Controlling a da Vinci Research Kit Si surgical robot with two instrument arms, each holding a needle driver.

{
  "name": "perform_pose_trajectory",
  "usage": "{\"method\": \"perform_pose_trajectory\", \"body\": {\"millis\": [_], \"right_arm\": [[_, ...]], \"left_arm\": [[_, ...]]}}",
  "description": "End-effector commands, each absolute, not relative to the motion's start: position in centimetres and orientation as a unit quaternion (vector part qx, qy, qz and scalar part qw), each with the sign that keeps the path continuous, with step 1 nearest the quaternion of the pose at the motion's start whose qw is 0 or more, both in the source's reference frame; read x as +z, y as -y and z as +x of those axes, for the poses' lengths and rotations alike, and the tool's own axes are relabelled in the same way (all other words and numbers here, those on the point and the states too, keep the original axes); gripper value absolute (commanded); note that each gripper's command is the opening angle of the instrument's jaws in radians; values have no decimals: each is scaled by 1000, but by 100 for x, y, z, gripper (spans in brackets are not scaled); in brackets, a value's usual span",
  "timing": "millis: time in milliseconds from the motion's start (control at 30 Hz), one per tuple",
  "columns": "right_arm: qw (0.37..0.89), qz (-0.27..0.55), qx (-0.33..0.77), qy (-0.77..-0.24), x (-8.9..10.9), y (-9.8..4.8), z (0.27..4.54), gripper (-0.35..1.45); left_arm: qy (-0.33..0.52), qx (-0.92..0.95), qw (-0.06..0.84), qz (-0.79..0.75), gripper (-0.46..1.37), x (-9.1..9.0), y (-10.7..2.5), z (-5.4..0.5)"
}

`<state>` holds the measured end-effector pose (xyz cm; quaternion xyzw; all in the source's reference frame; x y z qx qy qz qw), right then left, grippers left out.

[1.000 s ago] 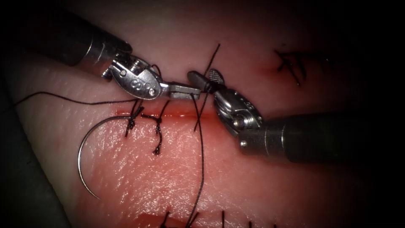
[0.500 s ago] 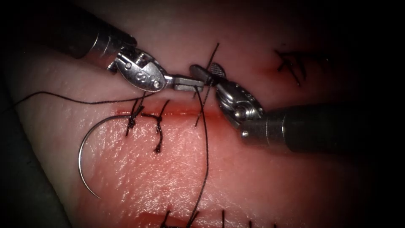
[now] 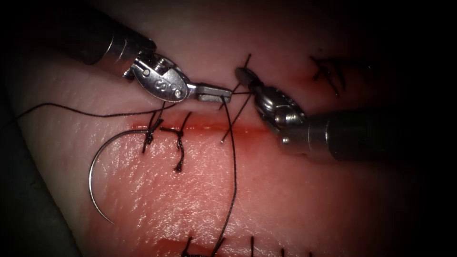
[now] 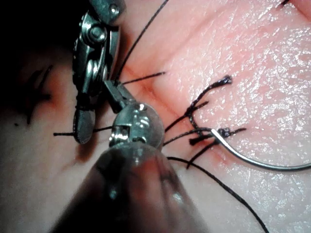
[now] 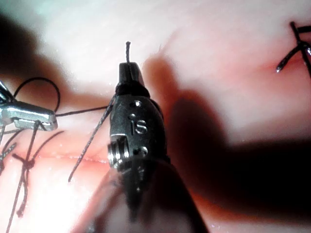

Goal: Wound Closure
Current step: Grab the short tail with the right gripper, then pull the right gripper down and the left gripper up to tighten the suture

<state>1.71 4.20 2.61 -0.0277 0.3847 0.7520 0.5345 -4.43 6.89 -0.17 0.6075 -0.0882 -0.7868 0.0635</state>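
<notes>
We count two needle drivers: the left arm's tool and the right arm's tool. We see one curved needle and one long thread. Along the one cut we count two tied stitches, one and another. One more knot sits well to the right.

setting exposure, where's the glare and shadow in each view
Endoscope view: edges fall dark, glare on the left end effector, shut on the thin black thread; the curved steel needle lies loose on the glistening pink tissue near the cut's left end. Right wrist view: right end effector, also shut on thread, casts a broad shadow. Left wrist view: tissue sparkles.
</notes>
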Motion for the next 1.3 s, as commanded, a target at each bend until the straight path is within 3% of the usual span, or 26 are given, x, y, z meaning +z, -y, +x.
{"method": "perform_pose_trajectory", "body": {"millis": [33,767,1300], "right_arm": [[552,-30,738,-388,260,-421,172,-35],[583,-24,686,-434,185,-373,190,-35],[607,4,662,-441,143,-288,225,-35]], "left_arm": [[88,-787,65,607,-35,-17,-689,-442],[57,-807,14,588,-35,21,-721,-395],[45,-804,-31,592,-35,36,-805,-403]]}}
